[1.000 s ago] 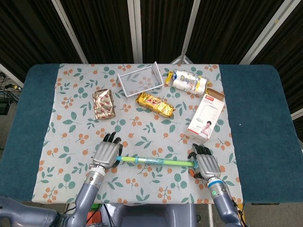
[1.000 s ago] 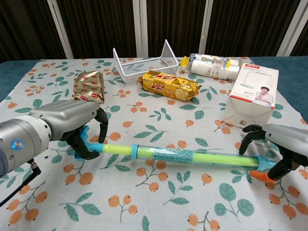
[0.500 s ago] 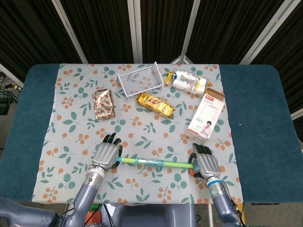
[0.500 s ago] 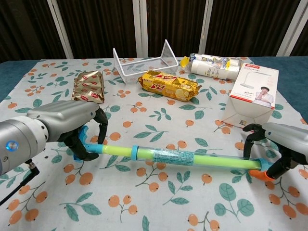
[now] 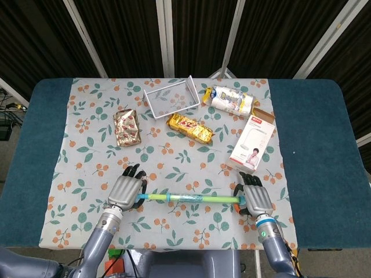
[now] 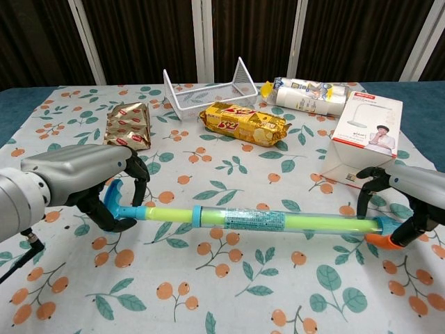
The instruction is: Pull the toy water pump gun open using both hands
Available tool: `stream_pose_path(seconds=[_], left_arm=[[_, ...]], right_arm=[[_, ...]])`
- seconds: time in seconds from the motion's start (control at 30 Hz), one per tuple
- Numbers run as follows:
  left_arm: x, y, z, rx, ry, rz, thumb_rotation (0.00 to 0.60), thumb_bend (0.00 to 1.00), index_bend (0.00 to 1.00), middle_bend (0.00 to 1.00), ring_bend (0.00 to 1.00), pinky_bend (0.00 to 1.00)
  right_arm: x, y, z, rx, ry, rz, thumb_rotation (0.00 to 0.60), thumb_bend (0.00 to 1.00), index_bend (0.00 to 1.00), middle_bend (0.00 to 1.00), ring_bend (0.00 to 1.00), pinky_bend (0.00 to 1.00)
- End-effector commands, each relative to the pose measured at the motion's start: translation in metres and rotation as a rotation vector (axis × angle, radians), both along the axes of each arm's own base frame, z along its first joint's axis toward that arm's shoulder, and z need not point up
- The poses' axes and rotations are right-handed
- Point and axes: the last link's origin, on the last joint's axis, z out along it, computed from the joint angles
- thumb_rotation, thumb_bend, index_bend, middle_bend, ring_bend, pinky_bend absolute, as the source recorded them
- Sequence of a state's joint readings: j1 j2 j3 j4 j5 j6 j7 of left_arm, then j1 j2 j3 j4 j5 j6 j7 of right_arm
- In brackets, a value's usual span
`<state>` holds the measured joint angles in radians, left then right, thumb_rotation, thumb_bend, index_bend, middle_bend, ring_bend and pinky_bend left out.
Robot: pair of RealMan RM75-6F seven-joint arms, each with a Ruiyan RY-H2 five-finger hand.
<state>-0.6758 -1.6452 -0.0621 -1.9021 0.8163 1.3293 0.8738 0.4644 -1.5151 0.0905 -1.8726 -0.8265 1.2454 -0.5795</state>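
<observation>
Left hand: the left hand (image 6: 90, 182) is wrapped around the blue handle end of the long green and blue plastic toy water pump gun (image 6: 264, 223). Its dark fingers (image 6: 139, 182) curl over the blue handle.

Right hand: the right hand (image 6: 410, 197) grips the other end of the toy, by the orange tip (image 6: 379, 240). Its fingers curl over the green tube.

Toy water pump gun: it stretches sideways between the two hands, near the front edge of the surface. In the chest view it looks lifted a little off the cloth. A blue ring (image 6: 197, 216) sits on the tube, closer to the left hand. In the head view the toy (image 5: 188, 198) runs straight from the left hand (image 5: 125, 191) to the right hand (image 5: 255, 200).

Surface: a white cloth with orange fruit and green leaves (image 5: 87, 145) covers the middle of a dark blue surface (image 5: 316, 145).

Behind the toy: a yellow packet of biscuits (image 6: 243, 122) lies in the middle. A white wire basket (image 6: 208, 87) stands just behind it. A shiny gold and red snack bag (image 6: 128, 124) lies off to the left. A white box with a picture of a lamp and a person (image 6: 367, 136) stands on the right, close to the right hand. A white and yellow wrapped packet (image 6: 306, 94) lies behind the box.
</observation>
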Motion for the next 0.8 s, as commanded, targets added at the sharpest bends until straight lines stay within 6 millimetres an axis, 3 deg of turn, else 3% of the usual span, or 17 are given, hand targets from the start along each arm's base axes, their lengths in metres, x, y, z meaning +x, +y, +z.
stream_pose_path(seconds=[0.03,0.8], left_arm=[[-0.003,-0.001,0.002,0.0,0.0,0.003,0.6,0.51,0.66,0.2,0.03,0.12],[-0.031,-0.002,0.031,0.032,0.004,0.026,0.6,0.52,0.67,0.21,0.03,0.12]], right_arm=[[-0.003,-0.001,0.003,-0.007,0.008,-0.005,0.6,0.37,0.62,0.08,0.0,0.0],[-0.019,-0.006,0.019,-0.041,0.065,-0.036,0.6,0.37,0.62,0.08,0.0,0.0]])
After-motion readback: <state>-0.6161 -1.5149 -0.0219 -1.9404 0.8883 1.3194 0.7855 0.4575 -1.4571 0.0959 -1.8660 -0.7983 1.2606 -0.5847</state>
